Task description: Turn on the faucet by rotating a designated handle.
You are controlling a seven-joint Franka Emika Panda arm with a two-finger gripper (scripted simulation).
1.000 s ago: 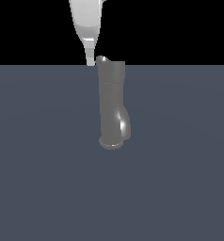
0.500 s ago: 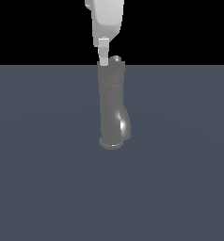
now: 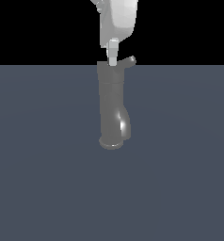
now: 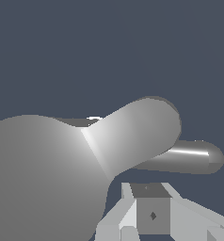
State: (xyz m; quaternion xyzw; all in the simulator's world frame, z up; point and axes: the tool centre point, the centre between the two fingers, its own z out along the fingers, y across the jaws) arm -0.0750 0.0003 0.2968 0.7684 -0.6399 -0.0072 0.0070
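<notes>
Faucet: you have the faucet (image 3: 112, 106) standing upright near the middle of the dark blue-grey surface (image 3: 43, 179), its flared base on the surface and its glossy spout (image 3: 125, 126) curving out low on the exterior view's right.
Cap: the wider top of the faucet fills much of your wrist view (image 4: 43, 179) as a large grey rounded mass.
Handle: you see the handle (image 3: 129, 62) as a short grey lever sticking out from the cap toward the exterior view's right, tilted slightly upward; in your wrist view it is the thick rounded lobe (image 4: 137, 134) jutting from the cap.
Gripper: your white gripper (image 3: 113, 55) comes down from above, its tip at the cap's top edge, just beside the root of the handle.
Gripper state: you cannot tell how far apart the fingers are; only one finger (image 3: 113, 51) shows clearly in the exterior view, and nothing is seen clamped between them.
Contact: whether the finger touches the cap or handle is not clear.
</notes>
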